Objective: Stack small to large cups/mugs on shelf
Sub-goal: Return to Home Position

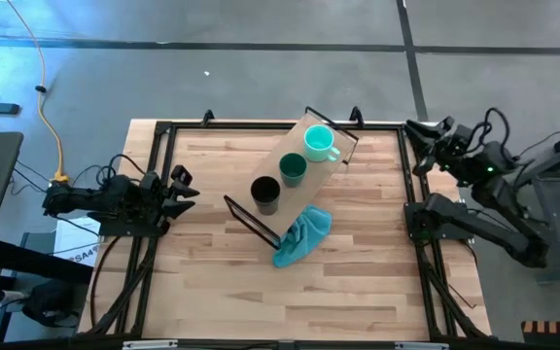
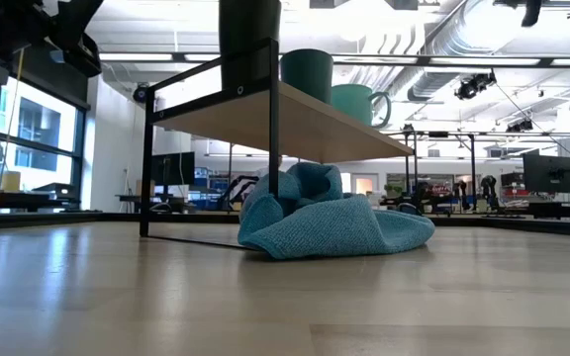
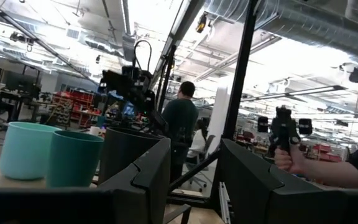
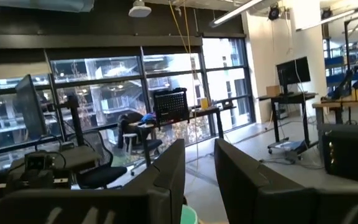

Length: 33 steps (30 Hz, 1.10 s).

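Three cups stand in a row on the light-wood shelf, which lies aslant at the table's middle: the black cup, the dark green cup and the mint mug with its side handle. They also show in the low view: black, green, mint. My left gripper is open and empty at the table's left edge, pointing at the cups. My right gripper is open and empty at the table's far right corner.
A teal cloth lies crumpled on the table against the shelf's near end, partly under it. A person and a hand show in the room beyond the table. Bare tabletop lies toward the near edge.
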Each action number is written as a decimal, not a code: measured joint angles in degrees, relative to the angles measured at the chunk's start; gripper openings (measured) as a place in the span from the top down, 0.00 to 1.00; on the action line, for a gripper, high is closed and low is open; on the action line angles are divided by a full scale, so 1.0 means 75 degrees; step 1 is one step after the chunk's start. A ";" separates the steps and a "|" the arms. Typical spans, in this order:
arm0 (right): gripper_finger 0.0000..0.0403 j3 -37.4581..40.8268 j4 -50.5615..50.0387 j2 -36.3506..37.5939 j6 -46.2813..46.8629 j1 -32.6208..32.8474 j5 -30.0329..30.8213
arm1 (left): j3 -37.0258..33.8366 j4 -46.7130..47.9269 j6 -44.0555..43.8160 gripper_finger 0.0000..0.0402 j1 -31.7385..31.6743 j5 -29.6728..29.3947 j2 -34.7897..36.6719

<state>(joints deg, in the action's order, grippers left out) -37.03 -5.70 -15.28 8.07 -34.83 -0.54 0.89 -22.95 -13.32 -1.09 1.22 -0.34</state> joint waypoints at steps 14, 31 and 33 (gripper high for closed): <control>0.80 0.2265 0.1362 0.1126 0.0709 0.0003 -0.0760 | 0.0000 -0.0030 -0.0209 0.68 0.0001 -0.0258 0.0000; 0.80 0.4336 0.3032 0.2004 0.1525 0.0413 -0.0880 | 0.0000 0.0045 -0.0517 0.68 -0.0001 -0.0255 -0.0003; 0.80 0.4559 0.3315 0.2004 0.1514 0.0639 -0.0880 | 0.0003 0.0046 -0.0611 0.68 0.0000 -0.0255 -0.0003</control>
<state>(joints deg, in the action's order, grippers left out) -2.84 19.16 -0.25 19.43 -30.04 -7.14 0.91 -22.60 -17.91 -1.09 -0.69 -0.36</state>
